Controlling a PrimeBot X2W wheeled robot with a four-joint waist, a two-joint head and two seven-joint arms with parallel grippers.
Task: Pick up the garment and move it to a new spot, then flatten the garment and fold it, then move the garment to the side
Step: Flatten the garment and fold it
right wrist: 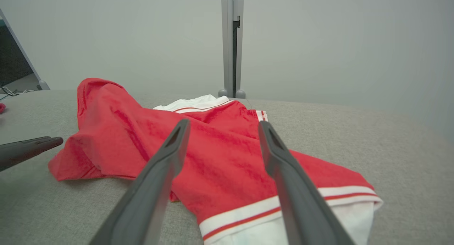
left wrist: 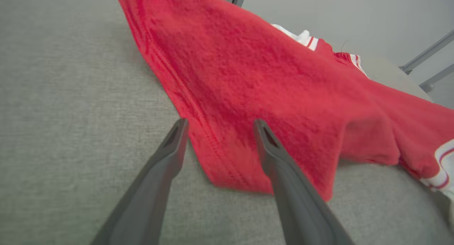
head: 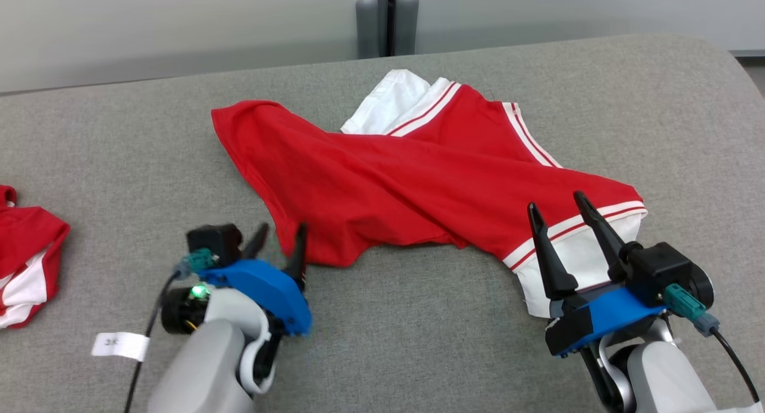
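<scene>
Both jaws are standing released. Left gripper is straddling the hem at 7 o'clock of the garment, which is lying crumpled on the table; right gripper is pointing over its 4 o'clock cuff.

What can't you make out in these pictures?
- Tag, head view: print too small to read.
- Second garment, head view: cut off by the left edge.
- Garment, head view: its own folds hide the lower layers.
- Sleeve end, head view: partly covered by the right gripper.
- Left gripper, head view: blurred.
</scene>
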